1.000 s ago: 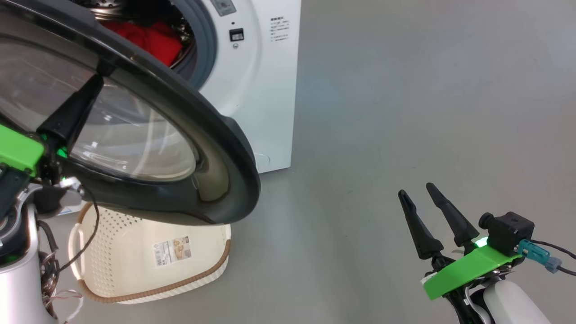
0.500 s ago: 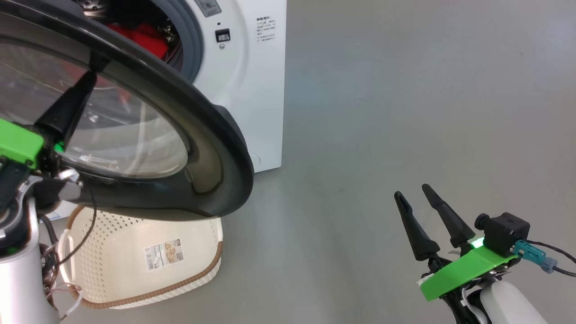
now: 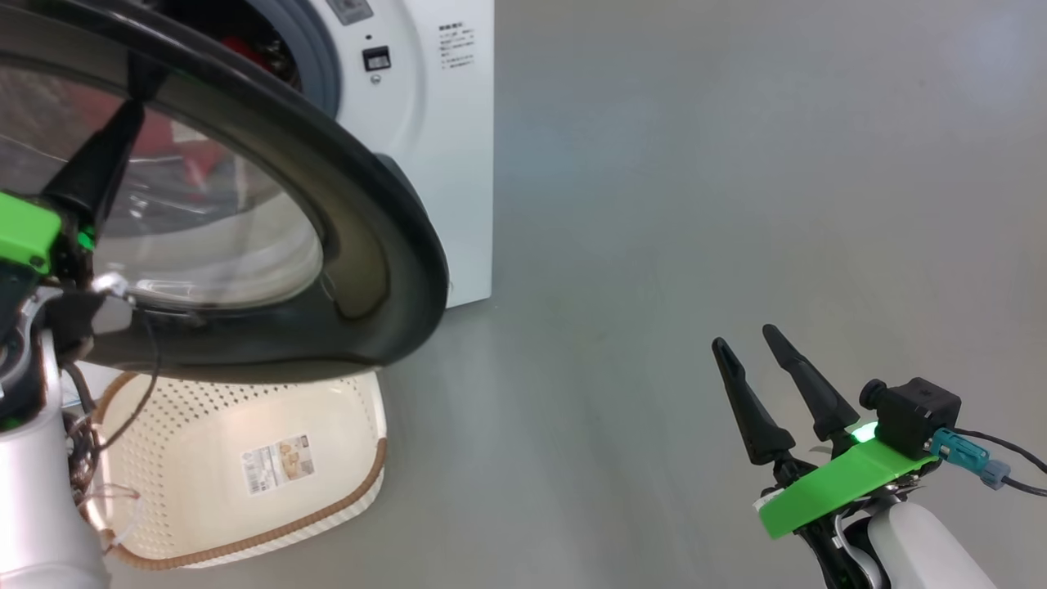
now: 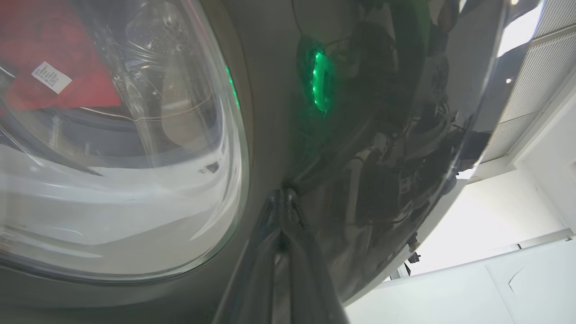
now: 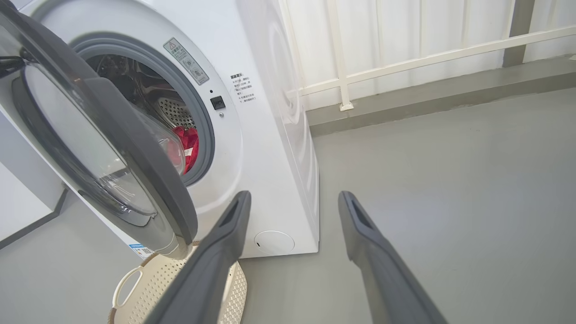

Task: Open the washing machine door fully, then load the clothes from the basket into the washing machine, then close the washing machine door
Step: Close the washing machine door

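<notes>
The washing machine door (image 3: 384, 245) stands partly open in front of the washing machine (image 3: 442, 164). My left gripper (image 3: 135, 102) is shut, its joined fingertips (image 4: 283, 198) pressing on the door's glossy black ring beside the glass window. Red clothes (image 5: 189, 141) lie in the steel drum and show through the glass (image 4: 54, 67) with a white label. The basket (image 3: 360, 409) sits on the floor under the door, with just a sticker on its floor. My right gripper (image 3: 752, 348) hovers open over the floor to the right, holding nothing.
Grey floor (image 3: 695, 164) spreads to the right of the machine. A white railing and a wall (image 5: 405, 58) stand behind the machine. The basket's white handle (image 5: 123, 283) shows under the door's lower edge.
The door has swung closer to the machine's front under my left gripper, so less of the drum opening shows. The head camera has shifted. My right gripper stays open, in about the same place.
</notes>
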